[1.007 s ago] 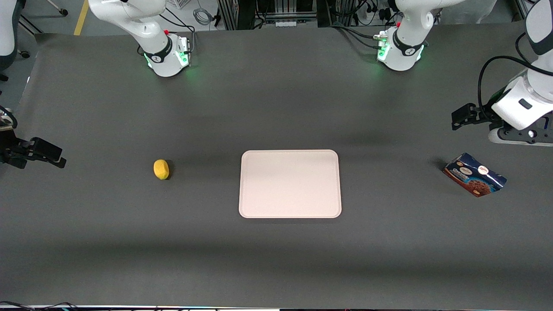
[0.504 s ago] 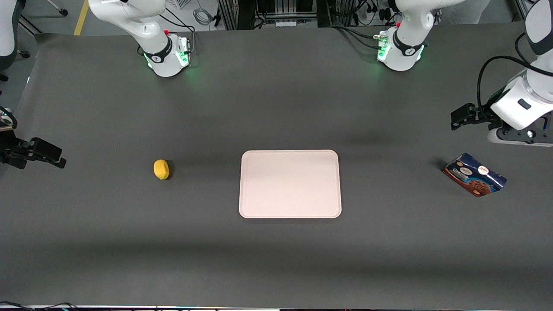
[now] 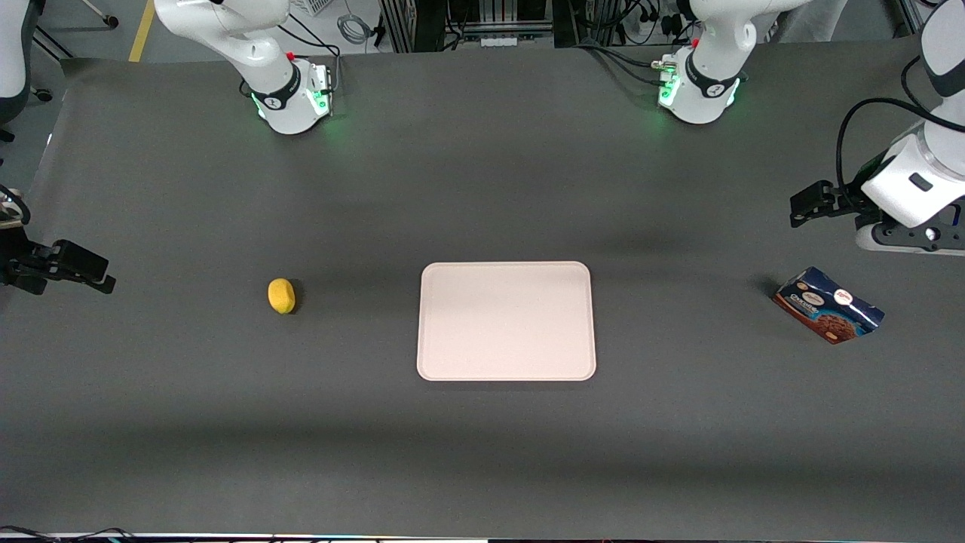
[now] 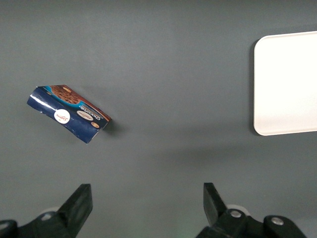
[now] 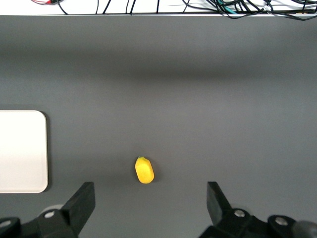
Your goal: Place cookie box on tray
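Note:
The cookie box (image 3: pixel 828 305) is a dark blue and reddish-brown carton lying flat on the dark table toward the working arm's end; it also shows in the left wrist view (image 4: pixel 68 112). The pale pinkish-cream tray (image 3: pixel 506 320) lies at the table's middle with nothing on it, and one end of it shows in the left wrist view (image 4: pixel 287 82). My left gripper (image 3: pixel 908 240) hovers above the table, a little farther from the front camera than the box and apart from it. In the left wrist view the gripper (image 4: pixel 147 199) is open wide and holds nothing.
A small yellow lump (image 3: pixel 281 295) lies on the table toward the parked arm's end, beside the tray; it also shows in the right wrist view (image 5: pixel 144 170). The two arm bases (image 3: pixel 697 90) stand at the table's edge farthest from the front camera.
My left gripper has shifted very slightly sideways toward the table's end. The cookie box, the tray and the yellow lump have not moved.

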### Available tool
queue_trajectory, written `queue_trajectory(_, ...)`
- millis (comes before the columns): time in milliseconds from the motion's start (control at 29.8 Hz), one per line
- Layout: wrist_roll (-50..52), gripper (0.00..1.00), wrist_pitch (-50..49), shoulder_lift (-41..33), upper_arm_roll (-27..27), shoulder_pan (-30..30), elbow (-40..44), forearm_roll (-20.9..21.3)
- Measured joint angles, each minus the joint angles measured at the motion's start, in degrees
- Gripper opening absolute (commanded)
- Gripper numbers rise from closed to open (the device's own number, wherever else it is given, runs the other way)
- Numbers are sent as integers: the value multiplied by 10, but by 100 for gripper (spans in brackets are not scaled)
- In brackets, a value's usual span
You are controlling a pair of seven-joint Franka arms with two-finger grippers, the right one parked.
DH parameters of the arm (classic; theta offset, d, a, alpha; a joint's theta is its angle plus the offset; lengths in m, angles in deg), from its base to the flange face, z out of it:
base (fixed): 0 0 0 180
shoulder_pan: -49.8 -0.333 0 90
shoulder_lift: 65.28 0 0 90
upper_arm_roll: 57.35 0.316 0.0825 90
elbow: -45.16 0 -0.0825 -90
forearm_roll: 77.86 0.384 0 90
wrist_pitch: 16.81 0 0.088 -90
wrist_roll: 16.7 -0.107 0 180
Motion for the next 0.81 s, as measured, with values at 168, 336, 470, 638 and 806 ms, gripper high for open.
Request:
queue_trajectory(168, 62, 100, -19, 0, 42, -7, -6, 2)
queue_trajectory(336, 87, 100, 2, -4, 69, -9, -37, 35)
queue_trajectory(470, 75, 100, 75, -8, 85, -9, -89, 48)
queue_trajectory(638, 56, 100, 213, -5, 103, -9, -183, 51)
queue_trajectory(806, 53, 100, 298, 4, 110, -9, -252, 51)
